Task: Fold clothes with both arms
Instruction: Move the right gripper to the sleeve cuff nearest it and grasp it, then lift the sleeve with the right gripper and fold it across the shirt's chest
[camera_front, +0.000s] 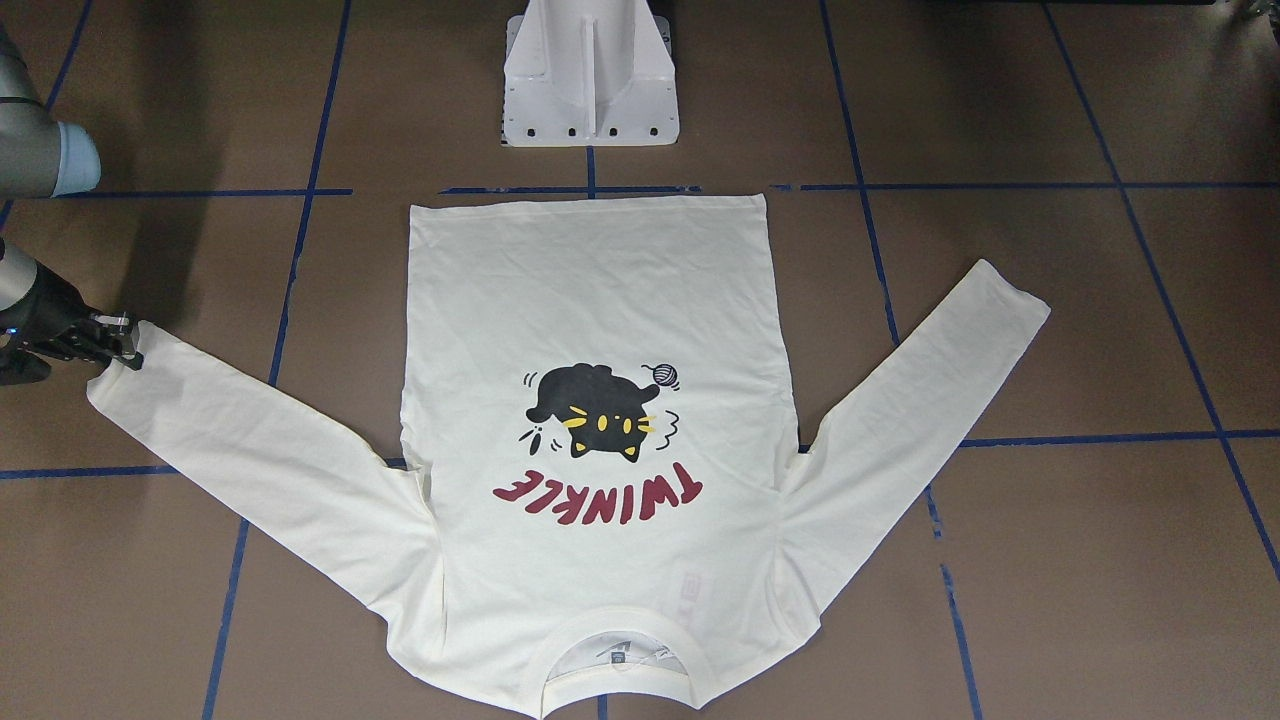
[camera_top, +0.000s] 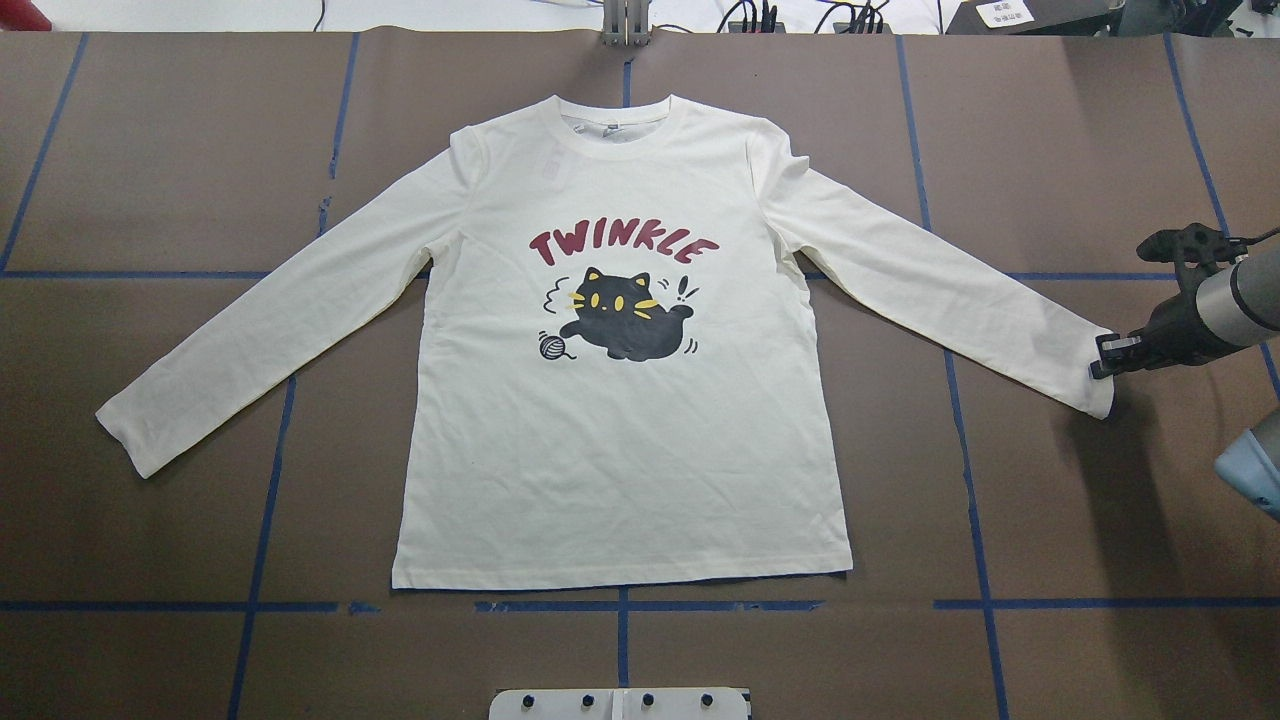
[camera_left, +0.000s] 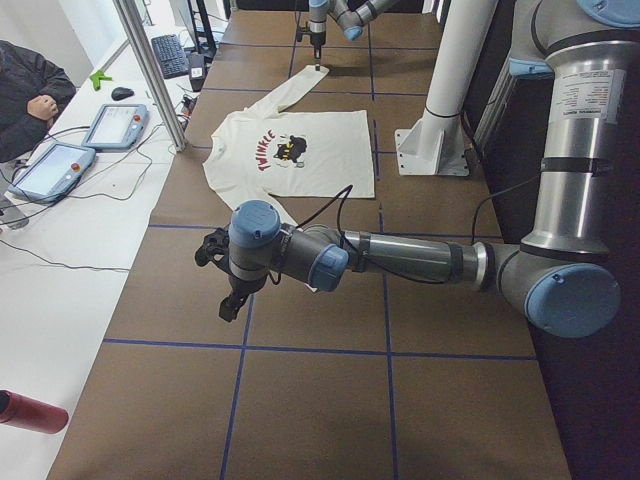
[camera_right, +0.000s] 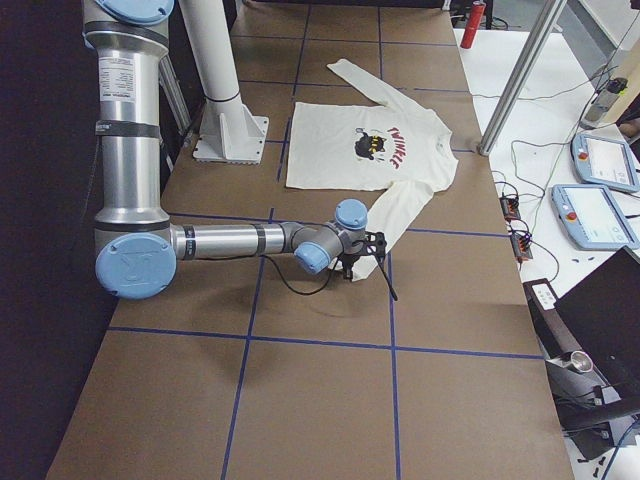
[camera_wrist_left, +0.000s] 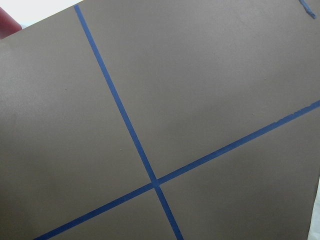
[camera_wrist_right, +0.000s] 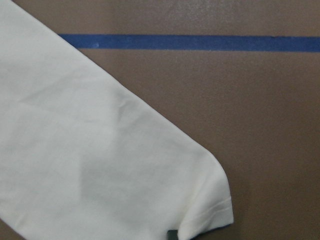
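**Shirt.** The cream-white long-sleeved T-shirt (camera_top: 620, 450) lies flat and print side up at the middle of the brown table (camera_top: 180, 150). Its collar points away from the robot and its hem lies nearest the white pedestal (camera_front: 590, 80). Both sleeves are spread outward, angled toward the hem side.

**Right gripper.** The right gripper (camera_top: 1103, 362) stands at the end of the sleeve on the robot's right. Its black fingertips (camera_front: 130, 358) touch the edge of the cuff (camera_top: 1098, 392). In the right wrist view the cuff corner is creased and lifted. A small dark shape at the bottom of that frame, on the cuff hem, is possibly a fingertip. No view shows the gap between the jaws, so it cannot be told how far they are parted, but they most likely pinch the cloth.

**Left gripper.** The left gripper (camera_left: 232, 298) shows only in the view from the table's left end. It hangs above bare table crossed by blue tape lines (camera_wrist_left: 125, 125), well apart from the left sleeve (camera_top: 250, 340). Its opening cannot be told from that view.
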